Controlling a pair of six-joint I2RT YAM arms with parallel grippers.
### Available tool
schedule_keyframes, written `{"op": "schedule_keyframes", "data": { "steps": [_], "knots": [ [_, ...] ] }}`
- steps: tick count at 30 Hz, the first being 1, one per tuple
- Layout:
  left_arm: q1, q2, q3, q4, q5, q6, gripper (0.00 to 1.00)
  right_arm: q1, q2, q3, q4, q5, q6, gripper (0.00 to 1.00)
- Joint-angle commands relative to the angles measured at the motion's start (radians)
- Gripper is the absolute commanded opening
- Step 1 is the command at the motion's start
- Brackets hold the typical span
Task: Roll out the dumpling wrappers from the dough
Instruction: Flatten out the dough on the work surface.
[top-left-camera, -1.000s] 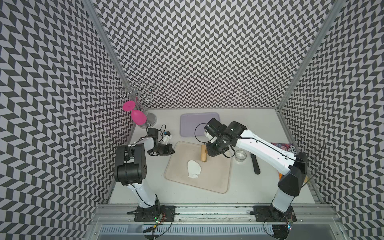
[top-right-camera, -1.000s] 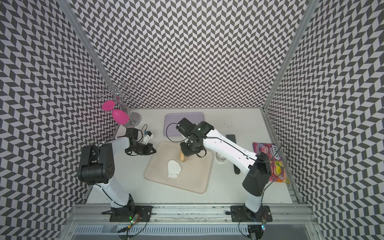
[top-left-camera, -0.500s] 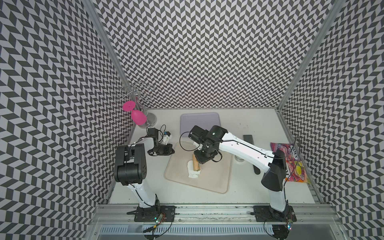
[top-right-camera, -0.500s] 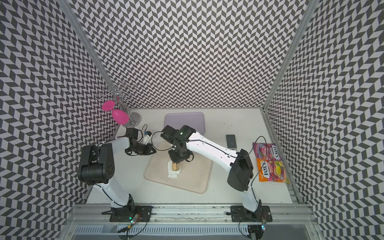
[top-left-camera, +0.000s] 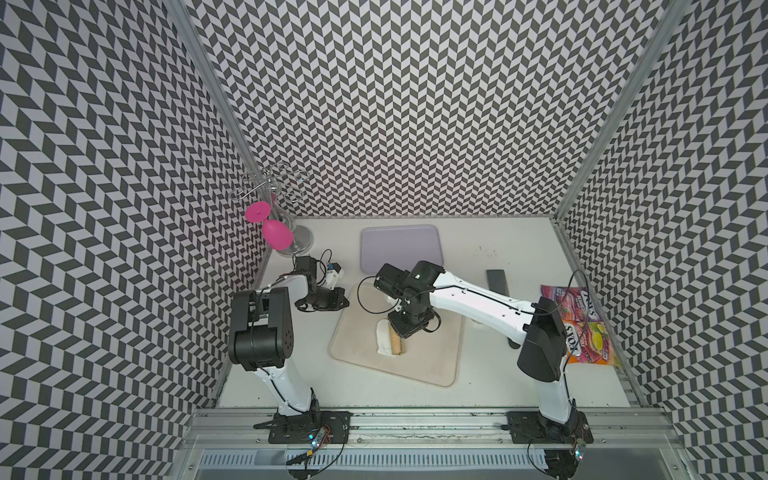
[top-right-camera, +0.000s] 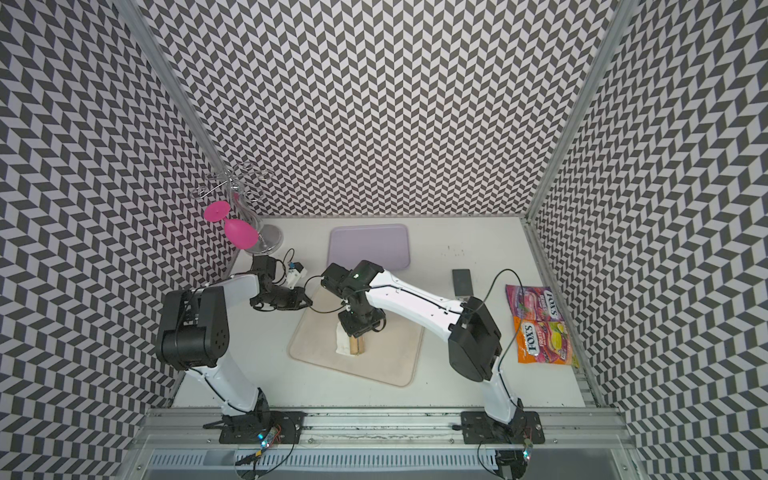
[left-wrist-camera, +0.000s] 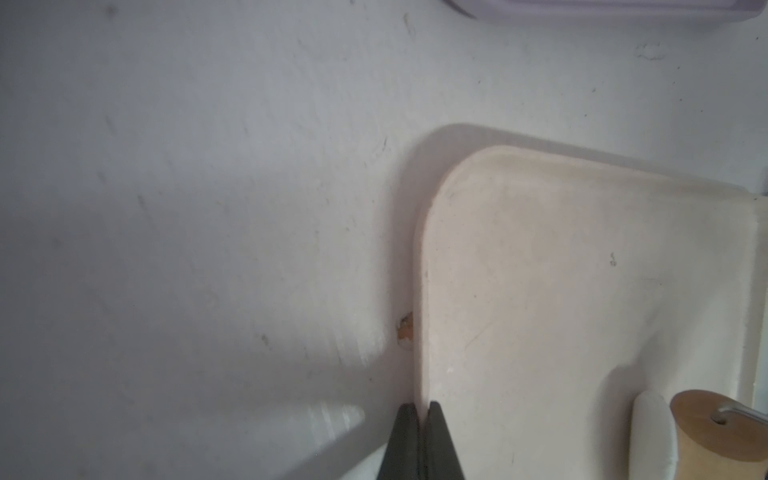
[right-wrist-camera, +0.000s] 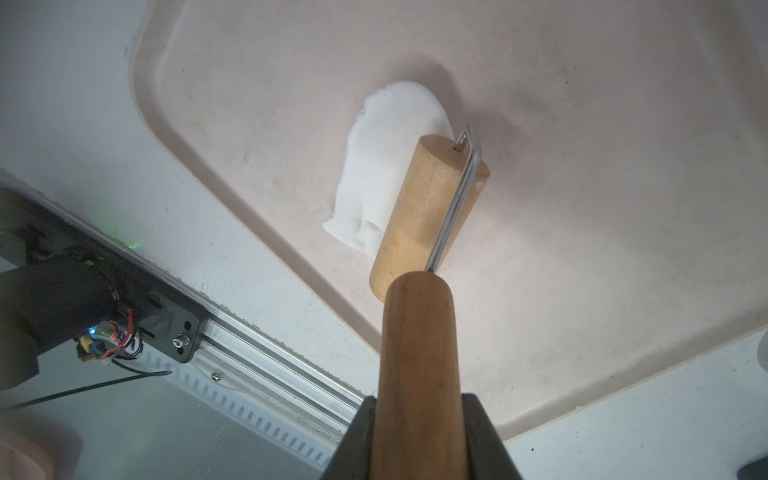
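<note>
1 roller (right-wrist-camera: 428, 208) on 1 dough (right-wrist-camera: 382, 166), 1 beige tray (right-wrist-camera: 582, 124).

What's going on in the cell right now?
The right gripper is shut on the handle of a wooden roller, whose drum sits on the dough on the beige tray. The dough is a small, irregular, partly flattened patch, with no round wrappers visible. The left gripper is shut at the tray's rim, apparently steadying it.
</note>
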Motion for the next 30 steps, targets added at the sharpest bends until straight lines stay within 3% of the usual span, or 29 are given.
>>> {"op": "schedule_keyframes", "data": {
  "steps": [1, 11, 30],
  "knots": [
    [0.016, -0.005, -0.011, -0.021, -0.023, 0.012, 0.00, -0.019, 0.067, -0.075, 0.007, 0.037, -0.003, 0.00],
    [0.017, -0.010, -0.013, -0.021, -0.021, 0.014, 0.00, -0.093, 0.127, -0.117, 0.012, -0.030, -0.015, 0.00],
    [0.018, -0.016, -0.009, -0.025, -0.025, 0.014, 0.00, -0.238, 0.094, -0.541, 0.116, 0.013, -0.013, 0.00]
  ]
}}
